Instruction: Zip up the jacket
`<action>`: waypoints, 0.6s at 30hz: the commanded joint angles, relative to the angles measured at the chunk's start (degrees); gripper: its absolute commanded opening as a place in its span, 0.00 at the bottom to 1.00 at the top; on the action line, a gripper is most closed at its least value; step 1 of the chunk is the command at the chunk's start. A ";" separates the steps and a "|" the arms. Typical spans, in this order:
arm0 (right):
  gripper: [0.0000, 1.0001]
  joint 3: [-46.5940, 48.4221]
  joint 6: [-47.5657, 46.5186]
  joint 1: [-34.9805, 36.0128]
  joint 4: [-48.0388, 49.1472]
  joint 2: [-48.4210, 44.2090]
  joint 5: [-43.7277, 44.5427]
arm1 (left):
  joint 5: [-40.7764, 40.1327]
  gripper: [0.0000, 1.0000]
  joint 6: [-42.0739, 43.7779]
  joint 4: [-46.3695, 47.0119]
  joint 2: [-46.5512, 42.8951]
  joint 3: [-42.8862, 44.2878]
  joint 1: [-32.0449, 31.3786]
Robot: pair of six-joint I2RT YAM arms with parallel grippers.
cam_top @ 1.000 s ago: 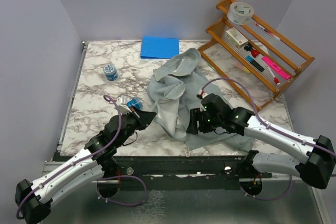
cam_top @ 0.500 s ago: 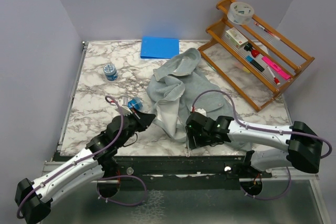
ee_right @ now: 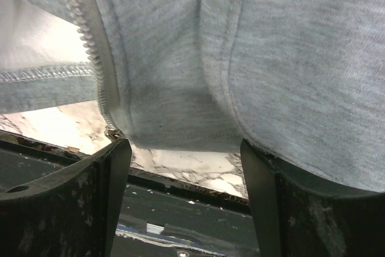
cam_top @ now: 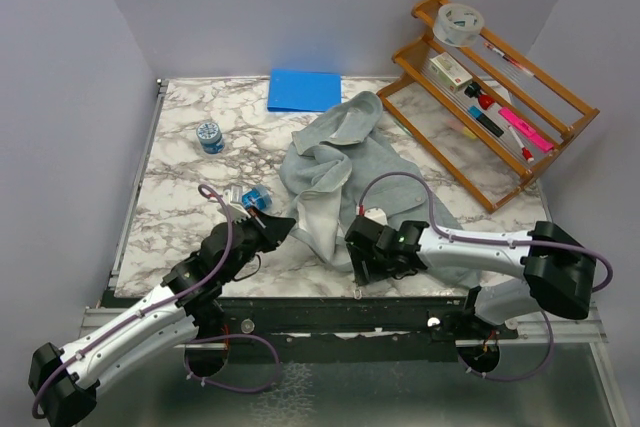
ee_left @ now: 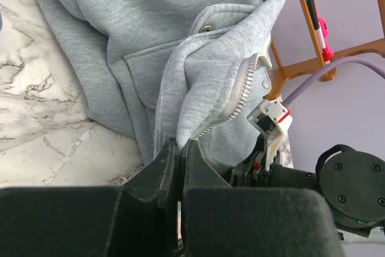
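Left claw [ee_left: 178,146] pinches the jacket [ee_left: 120,28] hem — right claw [ee_right: 183,148] spread wide around its zipper edge.

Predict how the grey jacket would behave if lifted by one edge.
Probably floppy: the jacket lies in crumpled folds. Likely to sag and trail, since it sprawls across the table. Its fuzzy knit probably resists slipping.

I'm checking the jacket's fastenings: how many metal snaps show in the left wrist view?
2. One snap sits on the jacket above the pocket; the other snap lies beside the zipper teeth near the fold's tip. Folds may hide more.
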 commanded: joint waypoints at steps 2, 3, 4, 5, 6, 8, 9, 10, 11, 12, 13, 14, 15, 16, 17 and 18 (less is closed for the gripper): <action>0.78 2.45 -0.44 0.41 1.70 1.62 2.67 | 0.37 0.00 -0.68 0.31 -0.13 -0.88 0.31; 0.78 2.64 -0.44 0.41 1.77 2.07 2.79 | 0.38 0.00 -0.68 0.32 -0.10 -0.88 0.30; 0.78 2.76 -0.46 0.41 1.74 2.53 3.00 | 0.37 0.00 -0.68 0.32 -0.02 -0.89 0.31; 0.78 2.85 -0.44 0.41 1.85 3.08 3.08 | 0.37 0.00 -0.68 0.34 -0.04 -0.89 0.31; 0.78 2.86 -0.56 0.41 1.97 3.57 3.18 | 0.31 0.00 -0.68 0.47 -0.06 -0.95 0.30; 0.78 2.77 -0.68 0.41 2.08 4.45 3.38 | 0.31 0.00 -0.68 0.57 0.02 -0.98 0.35; 0.79 2.72 -0.75 0.41 2.08 4.82 3.63 | 0.29 0.00 -0.68 0.58 0.04 -0.98 0.32; 0.78 2.58 -0.79 0.41 2.08 5.31 3.71 | 0.28 0.00 -0.68 0.59 0.06 -0.98 0.30; 0.78 2.42 -0.84 0.41 2.08 5.58 3.83 | 0.28 0.00 -0.68 0.59 0.11 -0.98 0.29; 0.78 2.25 -0.87 0.41 2.13 5.99 3.88 | 0.28 0.00 -0.75 0.59 0.14 -1.02 0.34; 0.78 2.00 -0.94 0.41 2.32 6.37 3.85 | 0.28 0.00 -0.77 0.59 0.05 -1.06 0.32; 0.78 1.67 -0.98 0.41 2.47 6.62 3.77 | 0.24 0.00 -0.85 0.59 0.03 -1.11 0.30; 0.78 1.44 -1.03 0.41 2.63 7.05 3.68 | 0.27 0.00 -0.94 0.54 0.03 -1.15 0.32; 0.78 1.13 -1.10 0.41 2.85 7.42 3.56 | 0.27 0.00 -1.02 0.58 0.03 -1.15 0.30; 0.78 0.87 -1.14 0.41 3.04 7.91 3.51 | 0.32 0.00 -1.03 0.58 0.03 -1.22 0.32; 0.78 0.59 -1.10 0.41 3.19 8.42 3.41 | 0.29 0.00 -1.04 0.59 0.04 -1.29 0.33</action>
